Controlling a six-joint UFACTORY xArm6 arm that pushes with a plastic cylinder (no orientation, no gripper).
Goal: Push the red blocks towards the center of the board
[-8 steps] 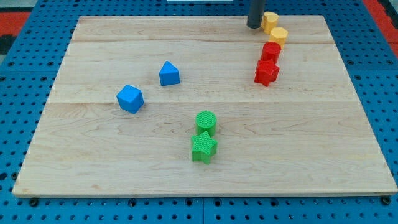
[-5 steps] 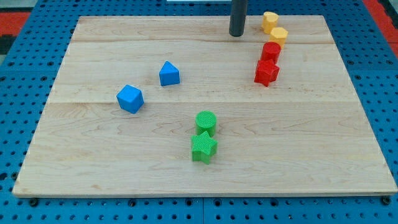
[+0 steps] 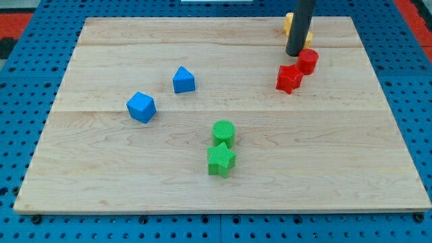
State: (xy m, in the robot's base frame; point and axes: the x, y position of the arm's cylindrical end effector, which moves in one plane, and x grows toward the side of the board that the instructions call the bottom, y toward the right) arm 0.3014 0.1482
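Task barely begun. My tip [image 3: 294,53], bare rod w/ no end effector to clench, sits just left of red cylinder [image 3: 308,61]. Red star [image 3: 289,78] adjacent; both upper right of bench [image 3: 101,162], center far off.

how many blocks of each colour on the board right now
red: 2, a star-like block and a cylinder
blue: 2, one and another
green: 2, a cylinder and a star
yellow: 2 partly hidden behind the rod
total: 8
My tip touches the red cylinder.
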